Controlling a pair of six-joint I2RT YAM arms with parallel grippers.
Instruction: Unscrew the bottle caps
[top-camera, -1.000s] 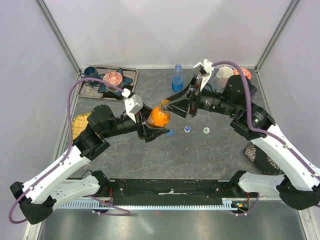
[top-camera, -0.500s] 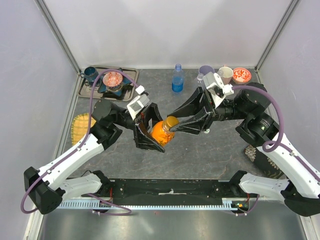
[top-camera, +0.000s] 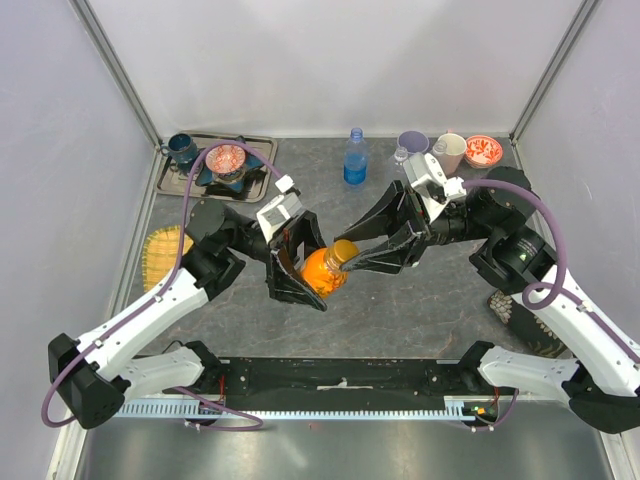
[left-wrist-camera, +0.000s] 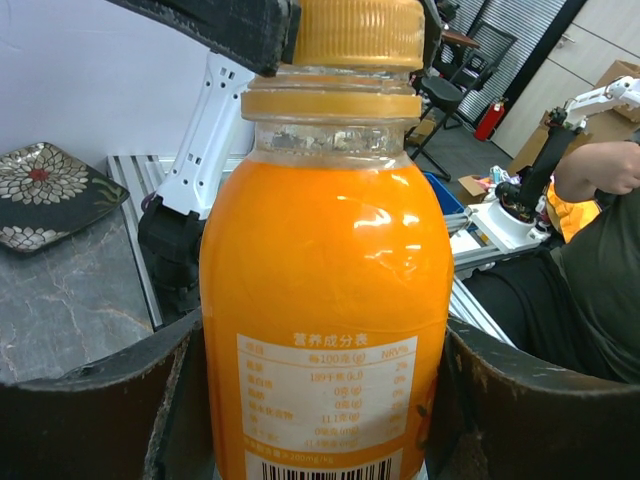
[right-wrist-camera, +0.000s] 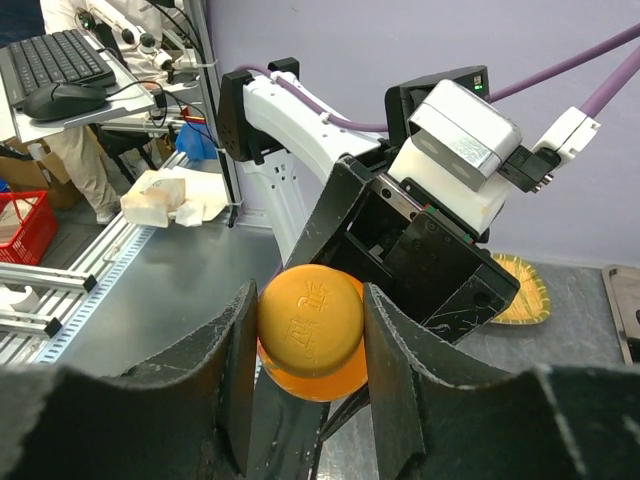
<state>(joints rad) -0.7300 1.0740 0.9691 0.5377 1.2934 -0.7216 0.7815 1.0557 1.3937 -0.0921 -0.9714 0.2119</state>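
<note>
Centrally, above the grey table (top-camera: 400, 300), the orange bottle (top-camera: 318, 272) is shown held between the two arms, tilted so that its cap (top-camera: 344, 250) is directed toward the right arm. The bottle's body is pinched by the left gripper (left-wrist-camera: 320, 400), whose fingers (left-wrist-camera: 90, 400) are pressed against opposite sides of the labelled body. The cap is clamped by the right gripper (right-wrist-camera: 310, 335), one finger (right-wrist-camera: 235, 370) being set against each side of its rim; embossed characters are visible on the cap's top in the right wrist view. In the left wrist view the cap is seen seated on the neck, with an orange collar ring directly beneath it. The blue-tinted bottle (top-camera: 354, 157) is seen standing upright and uncapped near the rear wall, well apart from both grippers. Farther right along the same wall, the lilac cup (top-camera: 412, 142) and the beige cup (top-camera: 450, 150) are placed side by side.
</note>
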